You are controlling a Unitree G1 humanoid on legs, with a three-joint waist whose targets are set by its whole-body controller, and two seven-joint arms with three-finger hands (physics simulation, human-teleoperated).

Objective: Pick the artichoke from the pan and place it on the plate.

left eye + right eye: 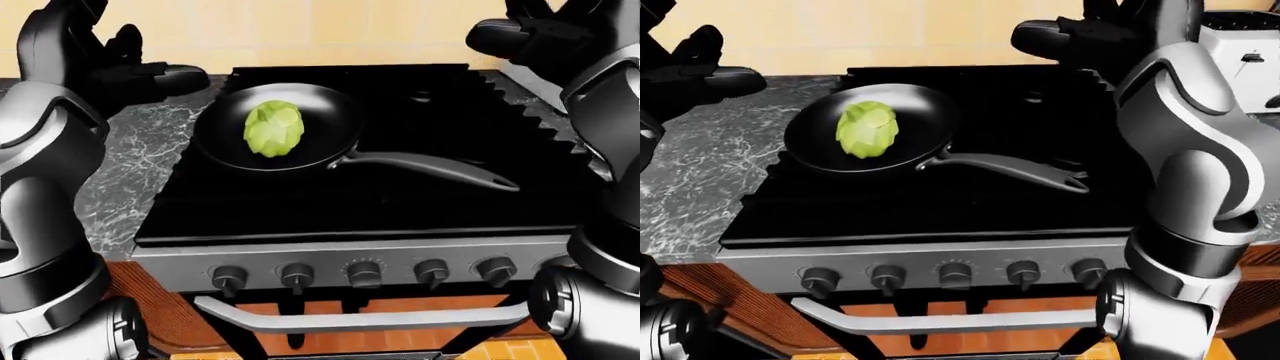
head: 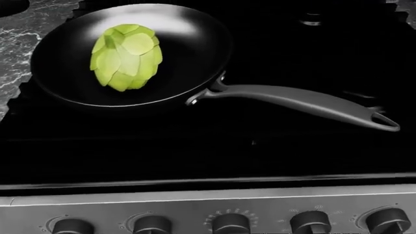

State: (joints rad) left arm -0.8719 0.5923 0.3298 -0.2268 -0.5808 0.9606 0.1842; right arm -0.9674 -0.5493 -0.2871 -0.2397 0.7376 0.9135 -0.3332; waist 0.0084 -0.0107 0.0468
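Observation:
A pale green artichoke [image 2: 127, 56] lies in the left half of a black frying pan [image 2: 195, 39] on the black stovetop. The pan's grey handle [image 2: 299, 103] points right and down in the head view. My left hand [image 1: 140, 64] hovers open at the upper left of the left-eye view, over the counter beside the pan and apart from it. My right hand [image 1: 1070, 37] hangs open above the stove's upper right, holding nothing. No plate shows in any view.
Grey marble counter [image 1: 140, 165] lies left of the stove. Several control knobs [image 1: 365, 271] line the steel panel, with the oven door handle [image 1: 350, 321] below them. A toaster [image 1: 1240, 45] stands on the counter at the right-eye view's upper right.

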